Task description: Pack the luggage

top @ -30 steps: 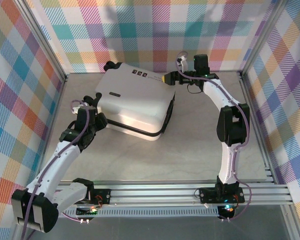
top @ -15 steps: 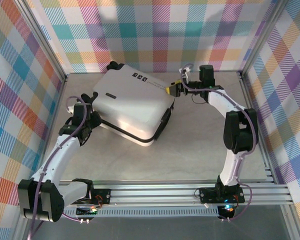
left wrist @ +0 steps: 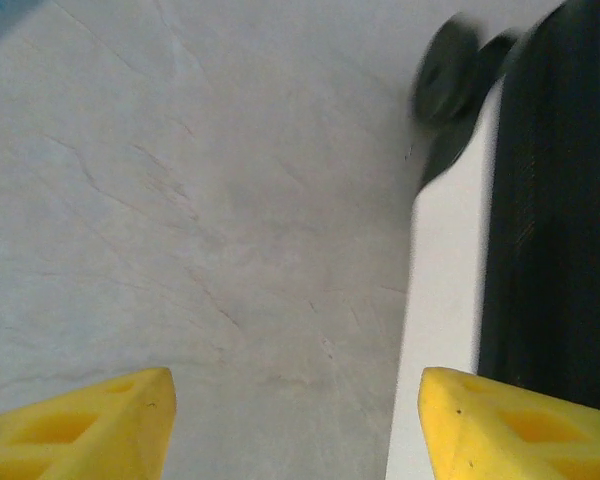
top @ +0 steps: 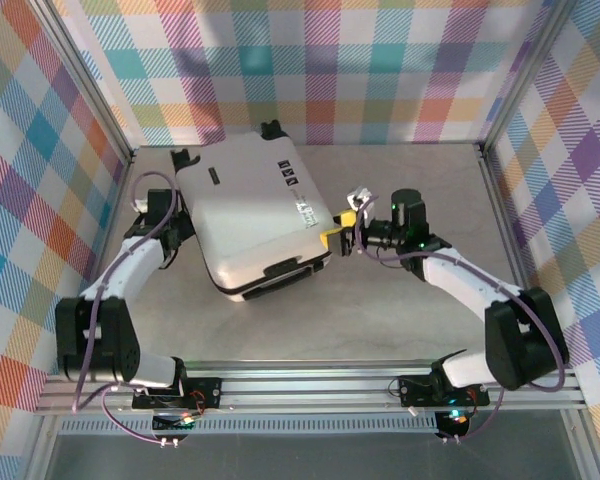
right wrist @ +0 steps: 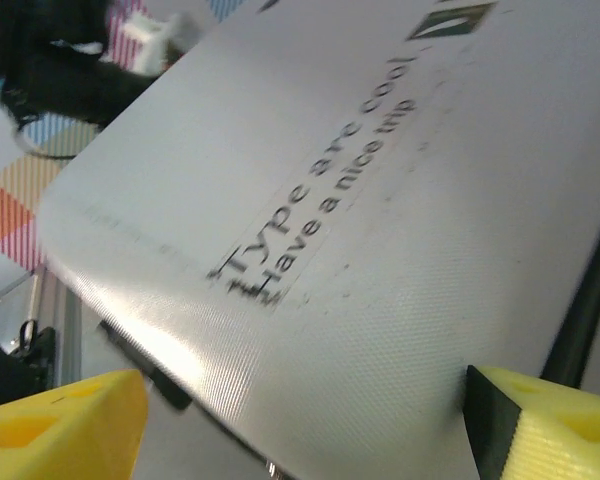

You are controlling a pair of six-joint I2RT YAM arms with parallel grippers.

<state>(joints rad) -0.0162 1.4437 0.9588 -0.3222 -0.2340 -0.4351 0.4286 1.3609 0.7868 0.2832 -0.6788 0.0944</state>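
The luggage (top: 248, 215) lies flat and closed on the table, a white hard shell with black wheels at its far end and small black labels on top. My left gripper (top: 180, 222) is at its left side, open. In the left wrist view the left gripper (left wrist: 298, 428) has bare table between its yellow fingers, and the right finger overlaps the luggage's white edge (left wrist: 445, 300). My right gripper (top: 343, 227) is at the luggage's right edge, open. In the right wrist view the right gripper (right wrist: 305, 430) has the printed shell (right wrist: 380, 200) spanning the space between its fingers.
Plaid walls close the table on the left, back and right. An aluminium rail (top: 330, 385) with the arm bases runs along the near edge. Bare tabletop (top: 380, 310) lies in front of the luggage and to its right.
The luggage has turned clockwise, its shell now sitting squarely closed. My right gripper moved toward the near edge along its right side; my left gripper moved away along its left side.
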